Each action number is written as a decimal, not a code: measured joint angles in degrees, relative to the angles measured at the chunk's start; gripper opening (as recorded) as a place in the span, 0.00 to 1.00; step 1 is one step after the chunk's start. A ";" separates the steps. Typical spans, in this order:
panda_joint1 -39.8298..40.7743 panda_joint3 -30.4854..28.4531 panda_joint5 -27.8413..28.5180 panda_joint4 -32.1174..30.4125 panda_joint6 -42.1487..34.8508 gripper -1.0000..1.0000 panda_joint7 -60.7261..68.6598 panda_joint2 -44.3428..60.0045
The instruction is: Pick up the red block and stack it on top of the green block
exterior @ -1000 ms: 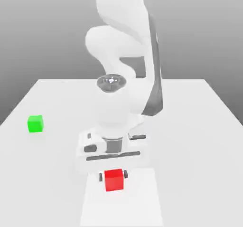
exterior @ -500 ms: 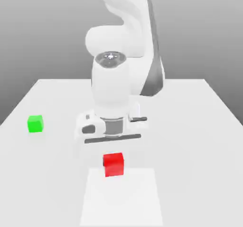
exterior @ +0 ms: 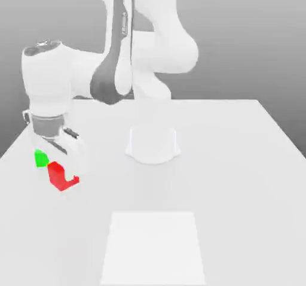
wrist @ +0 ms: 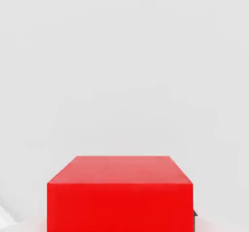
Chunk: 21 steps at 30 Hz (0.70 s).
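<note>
A: What do we meet first, closest to us?

B: In the exterior view, a pale square patch (exterior: pixel 153 247) lies flat on the white table (exterior: pixel 239 177), nearest the front edge. Nothing rests on it.

A: And behind that?

B: Toward the exterior view's left we find the gripper (exterior: pixel 60 174), pointing down from a white wrist. It is clamped tight on the red block (exterior: pixel 61 176), which hangs tilted, with a dark fingertip showing at its lower edge. In the hand view we see that same red block (wrist: pixel 120 193) close up, a plain matte cube with a sliver of dark finger at one lower corner and bare white table beyond it.

A: Where is the green block?

B: The green block (exterior: pixel 40 158) sits on the table just behind the red one, on the side toward the exterior view's left, partly hidden by the gripper. We cannot tell whether the two blocks touch; the red one is beside it, not squarely on top.

A: And farthest back?

B: The arm's round white base (exterior: pixel 153 145) stands mid-table, with the arm (exterior: pixel 119 63) rising and bending over toward the exterior view's left against a grey backdrop.
</note>
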<state>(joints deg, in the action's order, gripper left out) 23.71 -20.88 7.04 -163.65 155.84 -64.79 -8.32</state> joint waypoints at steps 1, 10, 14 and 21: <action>1.80 -0.78 0.54 -0.10 -0.26 0.00 -2.14 -0.40; 18.77 -7.08 5.60 -1.06 -2.39 0.00 -21.53 -3.88; 26.77 -9.40 7.83 -1.50 -3.23 0.00 -30.11 -5.32; 26.61 -12.17 3.40 -1.19 1.13 0.00 -29.90 -0.76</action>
<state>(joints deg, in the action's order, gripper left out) 50.32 -33.05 10.44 -164.85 156.97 -94.69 -9.09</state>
